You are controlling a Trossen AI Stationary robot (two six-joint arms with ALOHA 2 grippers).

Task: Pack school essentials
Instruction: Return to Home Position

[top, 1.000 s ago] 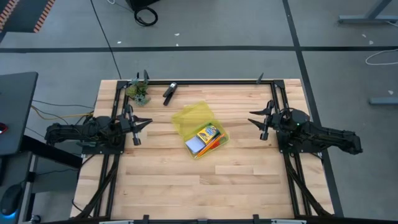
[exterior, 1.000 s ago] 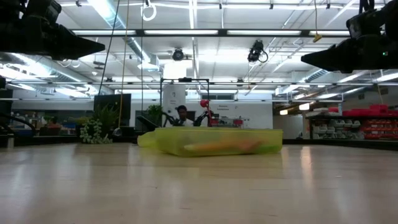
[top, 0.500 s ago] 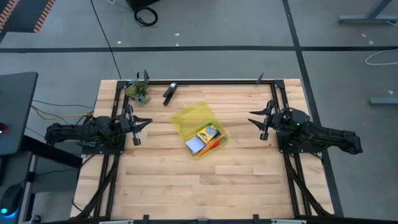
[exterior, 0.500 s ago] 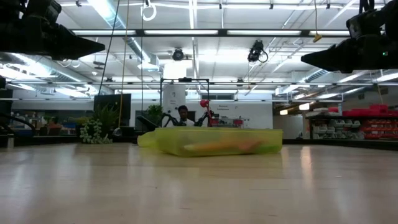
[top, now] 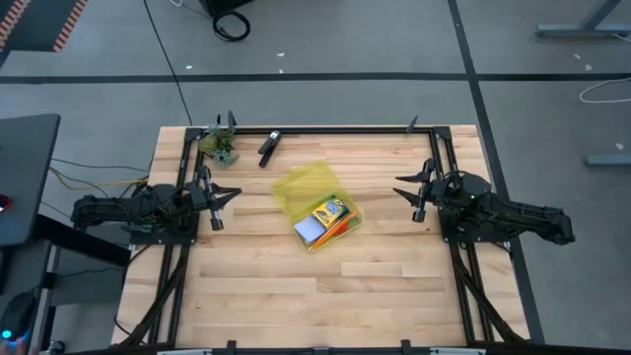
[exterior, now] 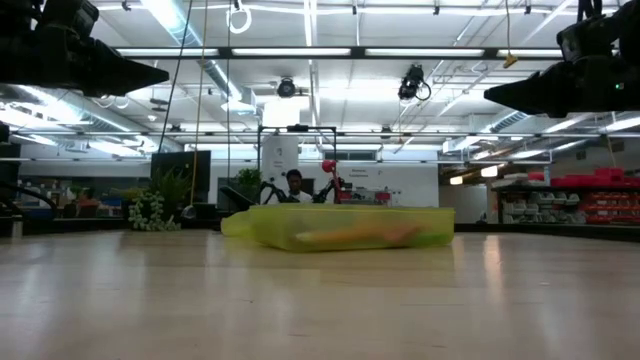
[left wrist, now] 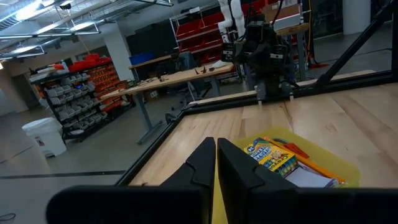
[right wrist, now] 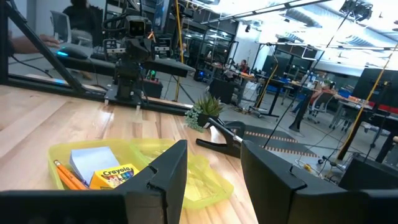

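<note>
Centrally, translucent yellow case (top: 300, 185) holds rectangular crayon box (top: 329, 211).

A large robotics lab or industrial workshop. A pale wooden butcher-block worktop (top: 296, 286) in a black metal frame (top: 345, 129) stands on a grey concrete floor (top: 345, 39) crossed by dark lines. Around it are long ceiling strip lights (exterior: 300, 53), racks of red plastic storage bins (left wrist: 199, 37), a long workbench (left wrist: 180, 73) and loose black cables (top: 233, 27).
</note>
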